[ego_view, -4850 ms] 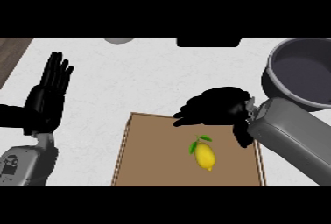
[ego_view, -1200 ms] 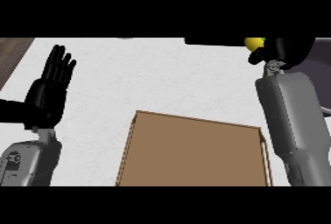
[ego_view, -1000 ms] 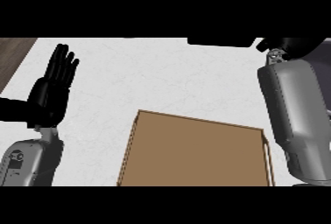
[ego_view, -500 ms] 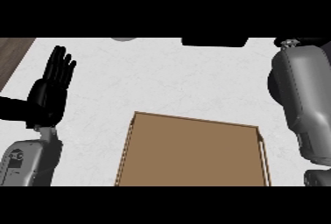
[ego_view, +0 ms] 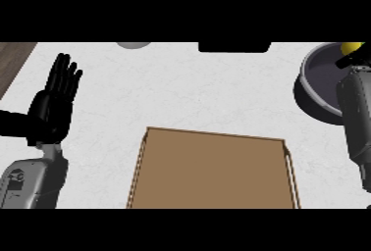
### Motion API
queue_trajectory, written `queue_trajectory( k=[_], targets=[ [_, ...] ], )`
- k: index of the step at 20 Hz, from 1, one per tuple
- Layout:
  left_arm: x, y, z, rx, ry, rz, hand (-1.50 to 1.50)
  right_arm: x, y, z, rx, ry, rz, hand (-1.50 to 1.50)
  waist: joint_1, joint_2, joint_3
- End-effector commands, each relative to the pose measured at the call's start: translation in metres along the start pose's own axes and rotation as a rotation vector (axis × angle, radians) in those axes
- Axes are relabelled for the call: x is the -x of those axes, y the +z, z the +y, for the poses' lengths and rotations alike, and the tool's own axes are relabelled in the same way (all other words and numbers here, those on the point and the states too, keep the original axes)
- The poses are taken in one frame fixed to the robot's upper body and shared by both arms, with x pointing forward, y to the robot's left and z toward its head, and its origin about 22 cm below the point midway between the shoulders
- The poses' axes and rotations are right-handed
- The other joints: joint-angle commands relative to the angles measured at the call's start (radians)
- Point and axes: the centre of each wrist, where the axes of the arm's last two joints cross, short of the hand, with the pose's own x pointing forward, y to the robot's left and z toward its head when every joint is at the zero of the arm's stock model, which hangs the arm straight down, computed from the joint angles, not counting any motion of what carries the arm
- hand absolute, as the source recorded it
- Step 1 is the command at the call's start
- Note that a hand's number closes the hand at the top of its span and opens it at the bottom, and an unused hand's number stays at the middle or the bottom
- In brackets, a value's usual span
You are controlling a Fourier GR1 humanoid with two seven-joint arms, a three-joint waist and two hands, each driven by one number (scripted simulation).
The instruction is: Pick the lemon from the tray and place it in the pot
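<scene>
- Saw the lemon (ego_view: 352, 47) in the upper right corner of the frame, a small yellow shape at the top edge, over the far side of the pot (ego_view: 319, 98).
- Could not tell whether touching the inside of the pot or held above it.
- Found the pot at the upper right, round and dark grey with a lighter rim, cut by the right edge and partly covered by the right forearm (ego_view: 355, 122).
- Followed this grey forearm from the lower right upward along the right edge, ending over the pot just below the lemon.
- Made out only a small black part of the right hand (ego_view: 345, 61), between the end of the forearm and the lemon; could not tell whether open, closed or pinching the lemon.
- Saw the left hand (ego_view: 54, 100) at the left of the frame, open and holding nothing, with the fingers (ego_view: 64, 73) straight, close together and pointing up.
- Noted the grey left forearm (ego_view: 33, 181) under it, in the lower left corner.
- Found the tray (ego_view: 217, 176) in the lower middle, brown and rectangular with a thin low rim, showing only its bare floor.
- Placed the pot up and to the right of the tray, apart from it.
- Saw the white counter (ego_view: 181, 88) under everything, with a dark wooden strip (ego_view: 14, 59) in the upper left corner.
- Noticed at the top edge a pale round thing (ego_view: 134, 44) and a black thing (ego_view: 233, 46), both cut off.
</scene>
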Motion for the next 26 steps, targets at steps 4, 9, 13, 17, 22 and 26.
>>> queue_trajectory(
  k=[4, 9, 13, 17, 22, 26],
  targets=[
    [-0.004, 0.017, -0.002, 0.020, 0.036, -0.007, 0.00, 0.040, -0.023, 0.029, -0.010, -0.013, 0.023, 1.50, 0.011, 0.001, 0.000],
    [0.001, -0.006, -0.004, 0.000, 0.014, -0.006, 0.00, 0.066, -0.037, 0.043, -0.031, 0.004, 0.030, 1.50, 0.007, 0.003, 0.000],
    [0.003, -0.002, -0.005, 0.036, -0.001, 0.010, 0.00, 0.098, -0.044, 0.062, -0.192, 0.009, 0.113, 1.50, 0.025, 0.012, 0.003],
    [-0.008, 0.000, -0.008, 0.025, 0.002, -0.009, 0.00, 0.109, -0.041, 0.069, -0.297, -0.183, 0.191, -1.50, 0.019, 0.007, 0.004],
    [-0.007, -0.006, 0.003, 0.026, 0.003, -0.027, 0.00, 0.122, -0.047, 0.072, -0.341, -0.232, 0.070, -1.50, 0.031, 0.014, 0.004],
    [-0.002, -0.002, 0.004, 0.031, 0.002, -0.007, 0.00, 0.108, -0.052, 0.062, -0.231, -0.334, 0.005, -1.50, 0.029, 0.011, 0.003]
  ],
)
